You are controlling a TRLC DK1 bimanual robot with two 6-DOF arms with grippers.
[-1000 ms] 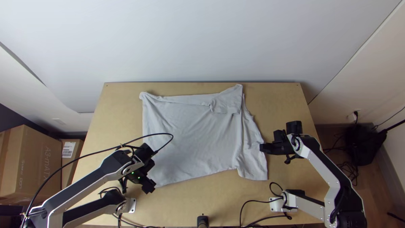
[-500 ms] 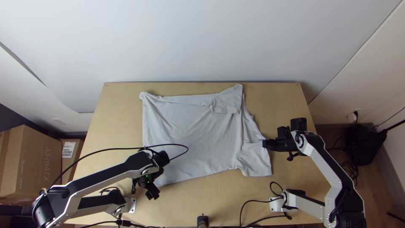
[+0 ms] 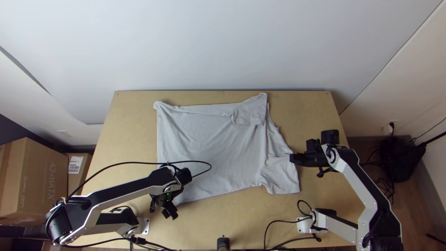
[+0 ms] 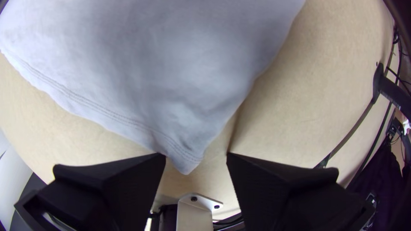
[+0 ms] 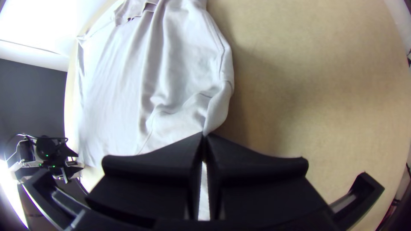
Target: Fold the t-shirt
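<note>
Key relation: the t-shirt's hem corner lies between the spread fingertips of the left gripper, nearer one finger than the other; whether it is at their height I cannot tell.
T-shirt: the t-shirt is spread over the middle of the table in the top view, its long axis seemingly left to right, hem side to the left.
Left gripper: at the lower left of the top view, just beside the cloth's lower left corner; fingers parted, no cloth pinched. It is by far the nearer one to that corner.
Right gripper: the right gripper is at the cloth's right edge, right of centre in the top view; fingers clenched on a pinch of fabric, with small creases running into the tips.
Cloth: pale grey, thin, matt knit; smooth across the body, with long soft folds toward the right.
Hem: a double row of stitching follows one edge into a pointed corner.
Flap: an irregular flap lies turned in at the upper right, probably a sleeve.
Table: light wood, flat and finely grained.
Next move: likely lower and close the left fingers on the corner; too shallow a bite could let it slip.
</note>
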